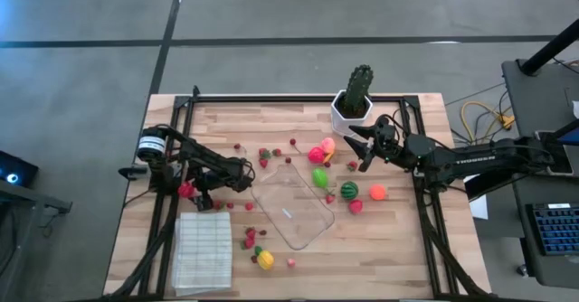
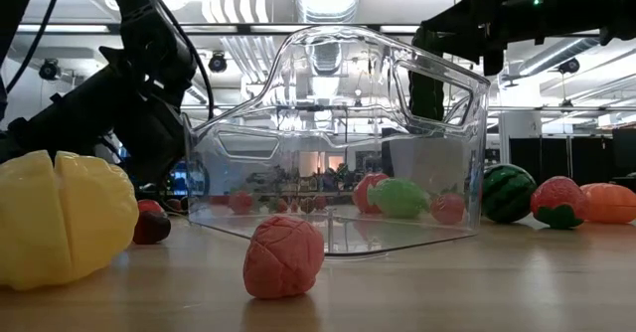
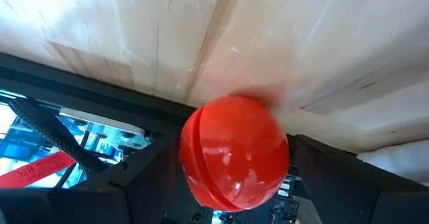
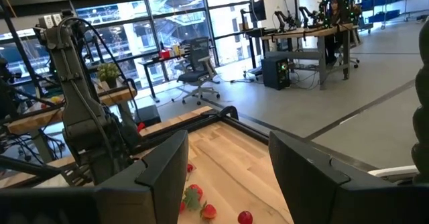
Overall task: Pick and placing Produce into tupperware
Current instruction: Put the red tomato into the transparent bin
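Note:
My left gripper point(image 1: 185, 192) is at the table's left edge, by the black frame rail, open around a red ball point(image 3: 233, 150). My right gripper point(image 1: 362, 148) hangs level above the table near the cactus, open, with nothing between its fingers point(image 4: 228, 163). The clear tupperware point(image 1: 291, 207) stands in the middle of the table. Produce lies around it: a pink and yellow cluster point(image 1: 321, 151), a green piece point(image 1: 319, 177) at its far right corner, a striped melon point(image 1: 349, 191), an orange piece point(image 1: 377, 192), a yellow piece point(image 1: 264, 259) and small red berries. My left gripper has the red ball between its two open fingers, one on each side point(image 3: 191, 160) of the ball. The fingers come at it slanting downward. The ball sits close over the wood beside the frame rail; I cannot tell whether it rests on the table.
A dark green cactus in a white pot point(image 1: 355, 99) stands at the far edge, just behind my right gripper. A white ribbed cloth point(image 1: 204, 248) lies at the near left corner. Black frame rails point(image 1: 172, 221) run along the table's sides.

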You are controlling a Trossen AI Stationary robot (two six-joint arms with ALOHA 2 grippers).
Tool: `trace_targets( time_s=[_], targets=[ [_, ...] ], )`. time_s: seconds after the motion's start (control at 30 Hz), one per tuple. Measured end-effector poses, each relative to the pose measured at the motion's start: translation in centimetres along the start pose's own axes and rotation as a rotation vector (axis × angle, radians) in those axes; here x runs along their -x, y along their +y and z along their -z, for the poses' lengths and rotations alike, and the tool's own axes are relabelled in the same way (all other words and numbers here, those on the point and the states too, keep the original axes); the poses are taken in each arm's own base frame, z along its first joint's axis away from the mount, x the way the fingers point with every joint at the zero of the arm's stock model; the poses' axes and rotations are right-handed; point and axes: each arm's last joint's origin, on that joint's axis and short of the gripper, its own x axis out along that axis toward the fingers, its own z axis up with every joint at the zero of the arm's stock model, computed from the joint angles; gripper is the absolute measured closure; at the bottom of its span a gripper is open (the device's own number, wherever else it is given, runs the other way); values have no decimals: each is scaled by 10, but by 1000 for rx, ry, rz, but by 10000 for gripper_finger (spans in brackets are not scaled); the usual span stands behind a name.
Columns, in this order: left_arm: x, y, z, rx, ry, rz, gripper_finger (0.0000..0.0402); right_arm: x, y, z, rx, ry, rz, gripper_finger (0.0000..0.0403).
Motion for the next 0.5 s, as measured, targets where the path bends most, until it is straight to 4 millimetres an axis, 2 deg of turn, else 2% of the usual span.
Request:
trace_targets(
  time_s=[0.2, 0.5],
  targets=[
    [-2, 1, 1, 2, 15, -7, 126, 0, 0, 0, 0, 0, 0, 202],
    [-3, 1, 2, 3, 16, -11, 177, 0, 0, 0, -1, 0, 0, 202]
  ],
)
